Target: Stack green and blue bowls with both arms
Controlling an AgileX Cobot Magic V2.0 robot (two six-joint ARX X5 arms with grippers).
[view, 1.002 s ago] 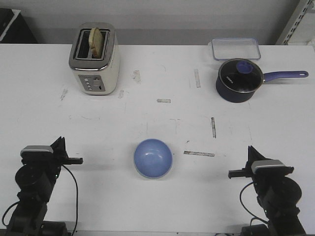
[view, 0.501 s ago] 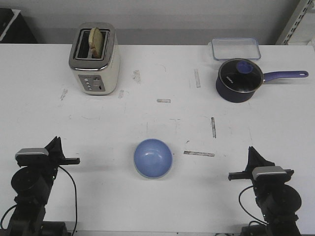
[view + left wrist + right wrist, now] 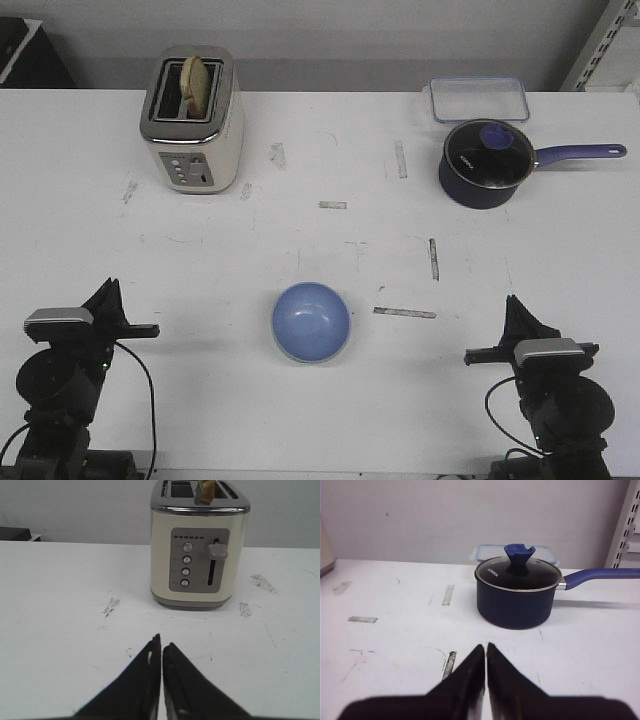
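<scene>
- Light periwinkle glossy round bowl (image 3: 311, 320) sits near-centre; you can't see any green rim.
- Left pincer (image 3: 161, 647) and right pincer (image 3: 486, 649): both together, empty.
- Risk: glossy rim slips if you regrasp.

Two thin black robot arms: the left arm (image 3: 55, 385) and right arm (image 3: 562, 400) each carry a small grey block on top, trail looping black cables, and end in pointed, tapering black fingers (image 3: 145, 680).
</scene>
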